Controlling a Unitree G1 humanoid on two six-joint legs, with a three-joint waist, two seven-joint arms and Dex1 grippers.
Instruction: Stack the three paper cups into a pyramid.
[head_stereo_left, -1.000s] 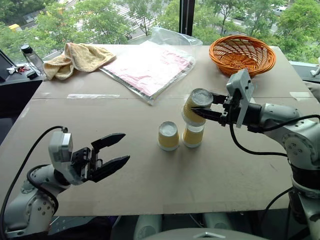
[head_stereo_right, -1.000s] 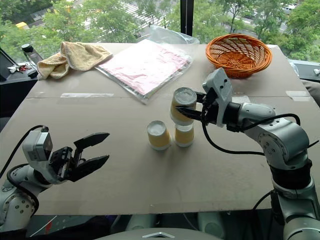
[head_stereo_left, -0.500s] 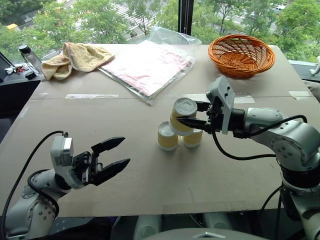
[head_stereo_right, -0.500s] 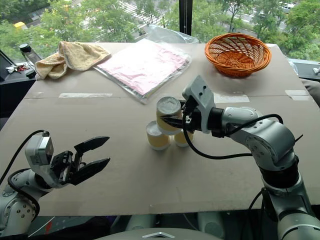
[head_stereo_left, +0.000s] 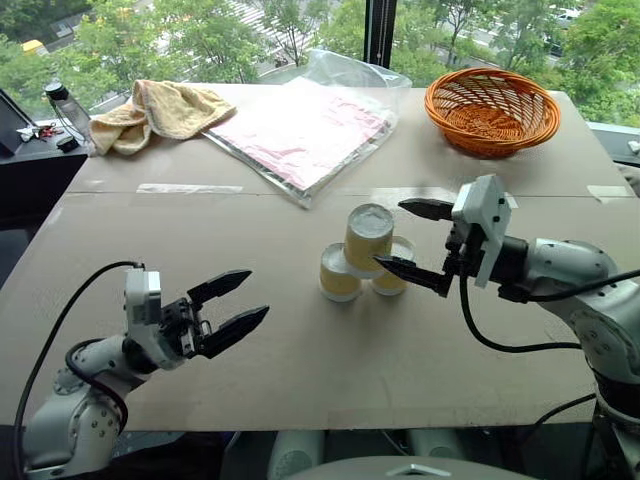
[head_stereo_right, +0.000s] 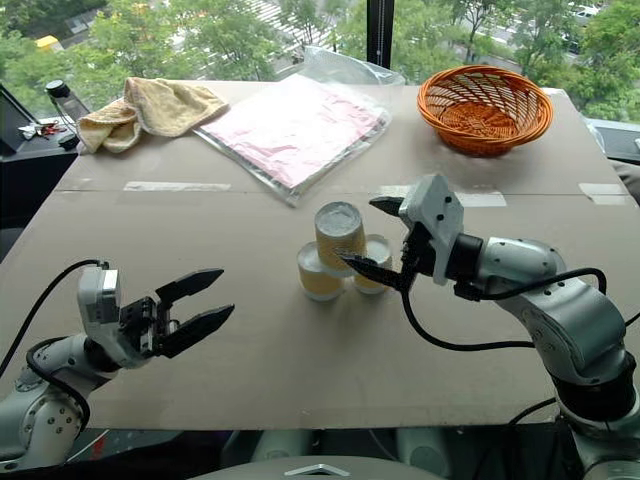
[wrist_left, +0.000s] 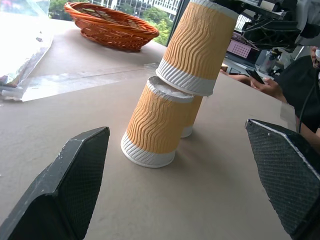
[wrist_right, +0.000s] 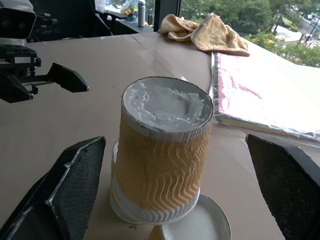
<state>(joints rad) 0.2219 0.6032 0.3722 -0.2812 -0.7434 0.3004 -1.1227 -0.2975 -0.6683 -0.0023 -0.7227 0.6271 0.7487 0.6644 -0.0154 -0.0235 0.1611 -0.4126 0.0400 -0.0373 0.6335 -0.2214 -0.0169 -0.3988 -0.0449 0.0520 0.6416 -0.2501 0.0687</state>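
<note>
Cardboard-brown tabletop (head_stereo_left: 300, 380) stretches before tall windows (head_stereo_left: 210, 30) full of green treetops, its far end carrying a clear plastic sleeve of pink sheets (head_stereo_left: 305, 130), a yellow towel (head_stereo_left: 160, 110), an orange wicker basket (head_stereo_left: 490, 108) and, at the left edge, a small bottle (head_stereo_left: 62, 103); strips of clear tape (head_stereo_left: 190, 188) mark the board's seam. At centre stands the pyramid: two base cups (head_stereo_left: 338, 275) upside down and touching, side by side, with the top cup (head_stereo_left: 367, 238) perched on their white bottoms where they meet, slightly tilted in the left wrist view, which suggests the balance is delicate. Inverting them puts the wide rims down and offers flat bases to bear the upper one. The right gripper (head_stereo_left: 412, 240) sits just beside the stack with its black fingers spread wide on either side of the top cup and clear of it, a stance that reads as a release made without nudging. The left gripper (head_stereo_left: 232, 308), fingers likewise parted and holding nothing, waits well apart near the table's front left. The build looks complete, steadiness being the only doubt
</note>
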